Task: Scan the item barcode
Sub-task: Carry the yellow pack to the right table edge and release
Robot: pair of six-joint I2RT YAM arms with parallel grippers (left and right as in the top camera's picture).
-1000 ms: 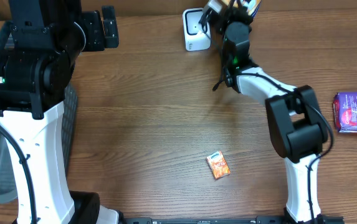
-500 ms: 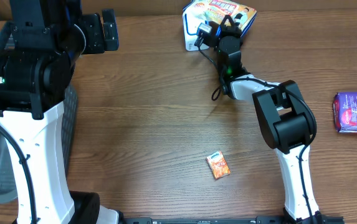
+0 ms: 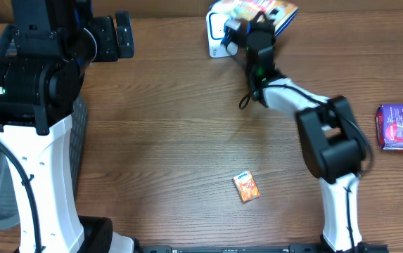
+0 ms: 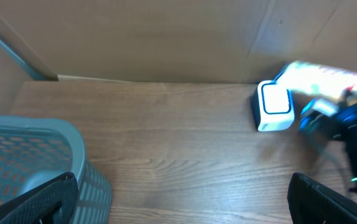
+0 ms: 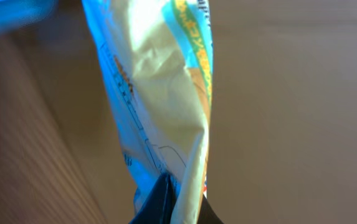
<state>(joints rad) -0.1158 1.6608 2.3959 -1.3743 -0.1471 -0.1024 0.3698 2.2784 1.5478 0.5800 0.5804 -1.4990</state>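
At the table's back edge my right gripper (image 3: 256,27) is shut on the item, a blue, yellow and orange snack bag (image 3: 263,11). It holds the bag right beside and partly over the white barcode scanner (image 3: 218,36). In the right wrist view the crinkled bag (image 5: 159,93) rises from the shut jaws of the right gripper (image 5: 177,205); no barcode can be made out. The left wrist view shows the scanner (image 4: 273,106) with the blurred bag (image 4: 328,76) just right of it. My left gripper (image 4: 187,205) is open and empty, raised at the back left.
A small orange packet (image 3: 246,187) lies on the wood near the front middle. At the right edge rests a purple packet (image 3: 402,126). A grey basket (image 4: 35,155) stands at the left edge. A cardboard wall (image 4: 166,37) closes off the back.
The right arm has turned and slightly lowered the bag at the scanner. Half a second ago the bag lay spread face-up above it; now it is shifted slightly right and tilted. The left arm has not moved.
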